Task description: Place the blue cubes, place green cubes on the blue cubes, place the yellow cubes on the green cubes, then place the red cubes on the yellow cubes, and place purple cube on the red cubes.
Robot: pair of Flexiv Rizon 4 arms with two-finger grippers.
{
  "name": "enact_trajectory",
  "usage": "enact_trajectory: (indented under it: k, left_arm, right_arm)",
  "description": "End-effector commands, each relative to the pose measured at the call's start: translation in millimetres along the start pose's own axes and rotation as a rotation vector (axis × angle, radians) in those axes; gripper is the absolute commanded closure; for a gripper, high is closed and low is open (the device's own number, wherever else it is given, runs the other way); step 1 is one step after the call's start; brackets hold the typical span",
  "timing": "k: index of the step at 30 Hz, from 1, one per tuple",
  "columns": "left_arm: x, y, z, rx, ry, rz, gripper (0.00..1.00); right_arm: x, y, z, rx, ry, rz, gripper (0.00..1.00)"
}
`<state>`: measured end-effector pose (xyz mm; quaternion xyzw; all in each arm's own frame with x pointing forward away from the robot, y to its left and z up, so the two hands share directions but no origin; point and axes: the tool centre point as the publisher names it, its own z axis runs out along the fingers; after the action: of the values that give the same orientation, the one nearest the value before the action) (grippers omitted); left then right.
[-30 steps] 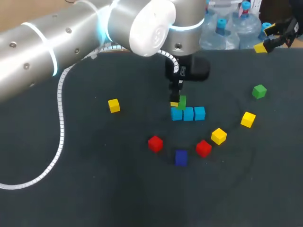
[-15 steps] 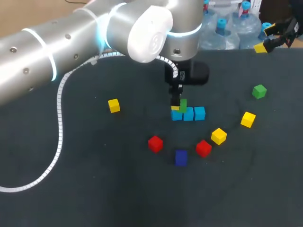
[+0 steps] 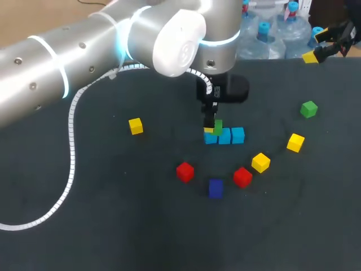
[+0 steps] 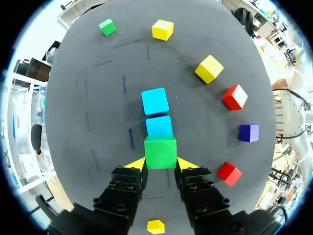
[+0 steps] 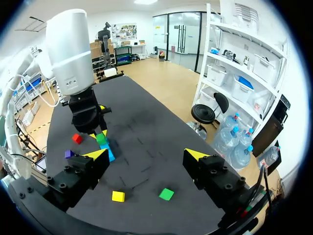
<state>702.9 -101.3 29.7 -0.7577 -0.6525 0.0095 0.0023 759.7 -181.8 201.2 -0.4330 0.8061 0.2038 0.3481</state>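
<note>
Three blue cubes (image 3: pixel 224 136) lie in a row mid-table. My left gripper (image 3: pixel 211 126) is shut on a green cube (image 3: pixel 218 126), low over the row's left end cube. In the left wrist view the green cube (image 4: pixel 160 152) sits between the yellow fingertips (image 4: pixel 137 163) and hides that end cube; two blue cubes (image 4: pixel 159 126) lie ahead. A second green cube (image 3: pixel 308 109) lies far right. Yellow cubes (image 3: pixel 135 126) (image 3: pixel 295 142) (image 3: pixel 260 162), red cubes (image 3: pixel 185 171) (image 3: pixel 242 176) and a purple cube (image 3: pixel 215 188) lie scattered around. My right gripper (image 3: pixel 330 48) hangs open at the far right corner.
The left arm's white cable (image 3: pixel 71 147) loops over the table's left side. In the right wrist view, the right gripper (image 5: pixel 146 154) is high above the table, over the loose green cube (image 5: pixel 166 194) and a yellow cube (image 5: pixel 118 196).
The left gripper has sunk slightly with the green cube toward the left end blue cube. The right arm has stayed still.
</note>
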Motion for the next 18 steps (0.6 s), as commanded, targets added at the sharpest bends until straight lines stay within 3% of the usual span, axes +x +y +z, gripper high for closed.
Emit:
enact_trajectory:
  k: [1,7,18]
  left_arm:
    - [-1.0,2.2,0.6,0.002,-0.001,0.005,0.44]
    - [-1.3,1.9,1.2,0.003,-0.002,0.011,0.02]
    - [0.1,4.5,10.3,0.046,-0.007,0.007,0.0]
  right_arm:
    - [0.3,0.4,0.0,0.001,-0.001,0.0,0.0]
    - [0.3,0.4,0.0,0.001,-0.001,0.0,0.0]
    - [0.3,0.4,0.0,0.001,-0.001,0.0,0.0]
